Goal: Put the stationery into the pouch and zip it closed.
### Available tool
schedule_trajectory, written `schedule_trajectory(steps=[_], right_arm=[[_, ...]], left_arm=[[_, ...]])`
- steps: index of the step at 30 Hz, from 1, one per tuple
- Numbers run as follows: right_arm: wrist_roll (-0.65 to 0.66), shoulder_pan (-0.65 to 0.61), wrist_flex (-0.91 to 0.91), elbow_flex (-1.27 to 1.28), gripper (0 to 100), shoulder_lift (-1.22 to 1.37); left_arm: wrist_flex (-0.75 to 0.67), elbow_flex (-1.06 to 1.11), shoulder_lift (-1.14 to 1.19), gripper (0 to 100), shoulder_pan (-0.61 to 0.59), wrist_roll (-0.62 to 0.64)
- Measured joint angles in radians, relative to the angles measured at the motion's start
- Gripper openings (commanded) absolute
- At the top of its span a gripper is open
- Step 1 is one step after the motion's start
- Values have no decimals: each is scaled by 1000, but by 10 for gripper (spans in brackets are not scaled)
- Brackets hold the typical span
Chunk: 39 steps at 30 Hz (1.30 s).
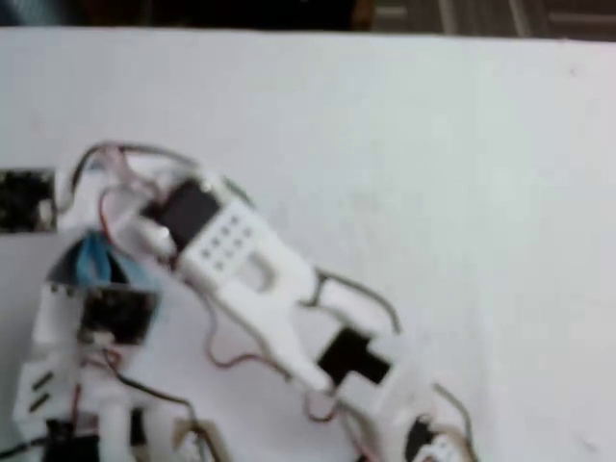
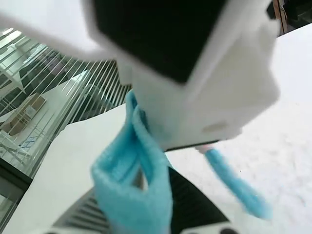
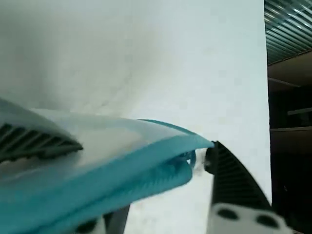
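A light blue pouch [image 1: 94, 258] hangs bunched between the two arms at the table's left. The left gripper [image 1: 93, 279] comes up from the near-left corner and is shut on a fold of the pouch [image 2: 141, 195], with a blue strap [image 2: 236, 187] trailing off beside it. My right arm reaches in diagonally from the near right. The right gripper [image 1: 146, 236] is open around the pouch's zip edge [image 3: 122, 170], one black finger [image 3: 231, 187] against its tip. The right arm's white and black body [image 2: 185, 53] sits close above the left gripper [image 2: 141, 222]. No stationery is visible.
The white table [image 1: 433, 144] stretches open to the right and back, with its far edge along the top. A small dark board [image 1: 24, 200] is mounted on the right arm's wrist, at the left edge. Loose cables [image 1: 241, 361] loop around both arms.
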Motion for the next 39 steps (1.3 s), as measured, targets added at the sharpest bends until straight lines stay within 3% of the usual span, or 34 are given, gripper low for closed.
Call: schedule_trajectory(steps=[1, 12, 23, 39], right_arm=[[0, 2, -9, 0, 11, 5], [2, 28, -60, -3, 19, 9], [-121, 75, -55, -209, 19, 23], [-132, 80, 278, -531, 19, 25]], left_arm=[[0, 0, 0, 24, 0, 0], [0, 2, 0, 24, -2, 0], [0, 2, 0, 24, 0, 0], [-8, 0, 0, 24, 6, -9]])
